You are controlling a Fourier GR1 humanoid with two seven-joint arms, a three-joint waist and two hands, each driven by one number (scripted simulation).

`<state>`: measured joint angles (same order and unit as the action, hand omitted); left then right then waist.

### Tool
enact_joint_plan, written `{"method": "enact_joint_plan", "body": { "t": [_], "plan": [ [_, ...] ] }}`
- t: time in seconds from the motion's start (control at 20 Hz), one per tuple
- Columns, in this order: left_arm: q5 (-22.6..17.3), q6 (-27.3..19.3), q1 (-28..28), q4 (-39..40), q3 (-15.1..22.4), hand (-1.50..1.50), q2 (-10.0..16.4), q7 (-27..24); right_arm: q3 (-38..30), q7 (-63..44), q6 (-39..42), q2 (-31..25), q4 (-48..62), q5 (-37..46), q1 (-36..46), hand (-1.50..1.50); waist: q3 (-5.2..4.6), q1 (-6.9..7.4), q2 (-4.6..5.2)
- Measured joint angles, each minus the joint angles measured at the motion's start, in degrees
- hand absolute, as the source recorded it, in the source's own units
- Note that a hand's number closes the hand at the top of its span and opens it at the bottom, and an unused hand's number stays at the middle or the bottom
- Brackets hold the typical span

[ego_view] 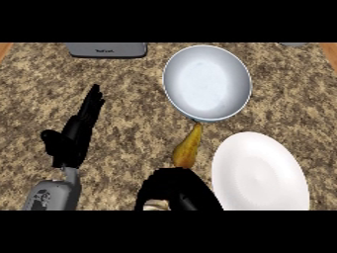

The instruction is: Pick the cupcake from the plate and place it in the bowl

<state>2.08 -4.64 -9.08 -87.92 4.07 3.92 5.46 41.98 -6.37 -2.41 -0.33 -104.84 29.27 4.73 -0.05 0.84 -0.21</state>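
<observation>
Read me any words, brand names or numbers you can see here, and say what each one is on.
A short dark marking on the front of the grey appliance, at the top of the view: too blurred to read.
No text shows on the bowl or the plate.

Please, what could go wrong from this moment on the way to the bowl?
The right hand curls round the cupcake, almost hiding it, so its seat in the fingers cannot be checked. A yellow-brown object lies between hand and bowl, its tip at the rim; a low carry might knock it.
</observation>
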Motion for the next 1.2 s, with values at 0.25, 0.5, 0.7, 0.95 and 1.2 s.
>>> {"method": "enact_joint_plan", "body": {
  "t": [0.25,0.5,0.7,0.95,1.2],
  "plan": [
    [-0.55,0.41,1.03,-1.94,-0.91,0.00,0.89,0.88,3.65,-11.17,-1.65,0.03,-10.71,5.52,6.30,1.50,-0.01,-0.54,-0.09],
    [-0.61,0.68,-0.14,-0.34,-1.31,0.00,0.70,0.40,3.34,-28.31,-0.51,0.24,-16.82,8.01,17.99,1.50,-0.03,-0.69,-0.02],
    [-0.21,0.58,0.05,0.30,-1.02,0.00,0.15,-0.46,-0.05,-38.67,-0.37,0.29,-16.30,6.65,28.75,1.50,-0.04,-0.51,0.03],
    [-0.08,0.75,0.04,1.16,-1.31,0.00,0.02,-1.54,-8.78,-43.99,0.01,0.31,-10.65,3.05,40.71,1.50,-0.02,-0.33,0.14],
    [0.53,0.51,0.52,-0.13,-0.90,0.00,-0.14,-0.93,-15.83,-43.90,1.38,0.32,-1.85,0.10,48.58,1.50,0.00,-0.22,0.18]
  ]
}}
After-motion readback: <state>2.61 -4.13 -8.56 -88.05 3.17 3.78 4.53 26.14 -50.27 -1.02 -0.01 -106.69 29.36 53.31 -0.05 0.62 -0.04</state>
